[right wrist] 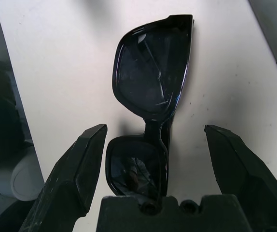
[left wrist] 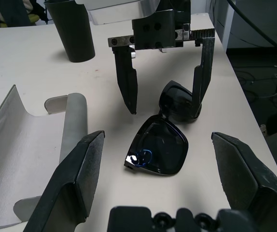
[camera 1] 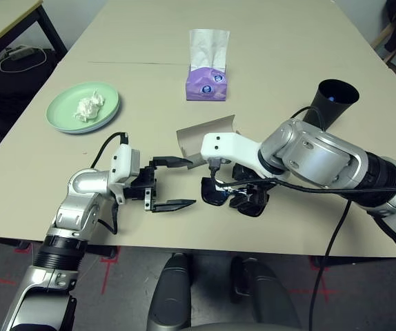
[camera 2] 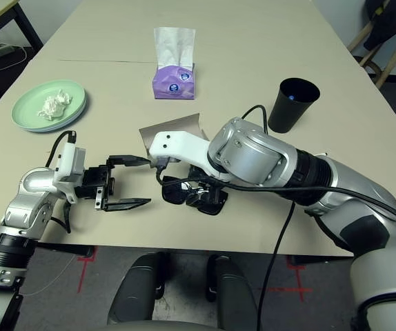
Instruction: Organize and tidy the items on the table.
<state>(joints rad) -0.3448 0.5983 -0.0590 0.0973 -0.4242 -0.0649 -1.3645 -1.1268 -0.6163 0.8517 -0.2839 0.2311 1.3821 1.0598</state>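
Both pincers, left (camera 1: 184,184) and right (right wrist: 155,166), were spread; the sunglasses (left wrist: 160,145) lay on the counter (camera 1: 150,227) at the left one's three o'clock. If both closed together, their tips would not collide.

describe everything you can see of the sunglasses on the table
The sunglasses are glossy black, plastic-looking, with two large dark, reflective lenses joined by a narrow bridge. A small shiny metallic-looking accent sits at one outer front corner. They rest on the light beige table near its edge on the robot's side, beside the open grey glasses case. The right pincer is above them, its open fingers on either side, and it does not appear to grip them. I can't tell exactly how the temples lie.
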